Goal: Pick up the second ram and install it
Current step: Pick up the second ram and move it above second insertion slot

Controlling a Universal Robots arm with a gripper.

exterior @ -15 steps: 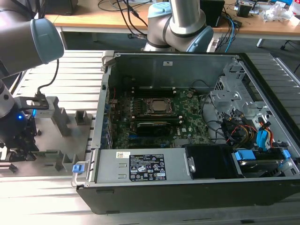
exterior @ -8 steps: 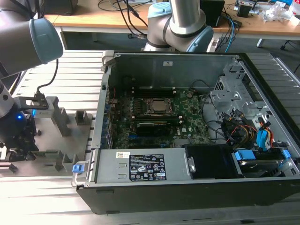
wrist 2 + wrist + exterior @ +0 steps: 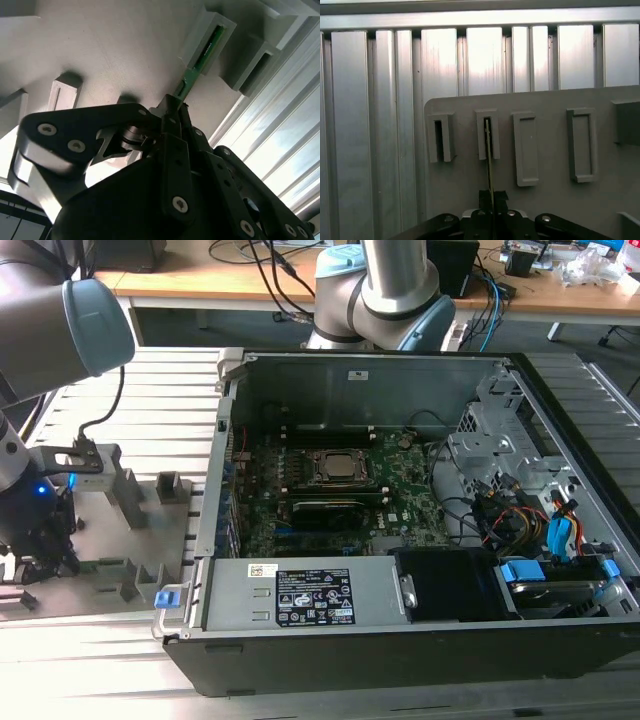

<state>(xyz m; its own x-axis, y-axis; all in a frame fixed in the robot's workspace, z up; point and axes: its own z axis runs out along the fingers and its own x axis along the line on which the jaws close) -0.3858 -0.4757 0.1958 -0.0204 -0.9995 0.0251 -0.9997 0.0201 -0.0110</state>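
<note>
At the exterior view's left, I am watching the gripper (image 3: 45, 560) hanging low over a grey fixture plate (image 3: 100, 530). The plate is lying on the slatted metal bench (image 3: 150, 390), between the bench's left edge and the open computer case (image 3: 330, 640).

In both wrist views the fingers are drawn in narrow and are clamping the near end of the second ram (image 3: 191, 74), a thin green stick. It is pointing straight out ahead of the fingertips, its long axis in line with the fingers. Its far end is sitting inside a slotted grey holder (image 3: 197, 35) that is standing on the plate. In the first wrist view I am seeing the stick edge-on as a fine line, running from the fingertips into that slot. The holder is the second in a row of holders standing along the plate's far edge. I judge the stick to be gripped but not yet clear of its holder.

Moving rightward in the exterior view, the case is lying on its side with its cover off. The green motherboard (image 3: 400, 490) is lying flat on the case floor. The processor socket (image 3: 338, 468) is sitting near the board's middle, with a long black module (image 3: 325, 510) just beside it. So the board is lying well apart from the gripper, off toward the exterior view's right, across the case's near wall.
</note>
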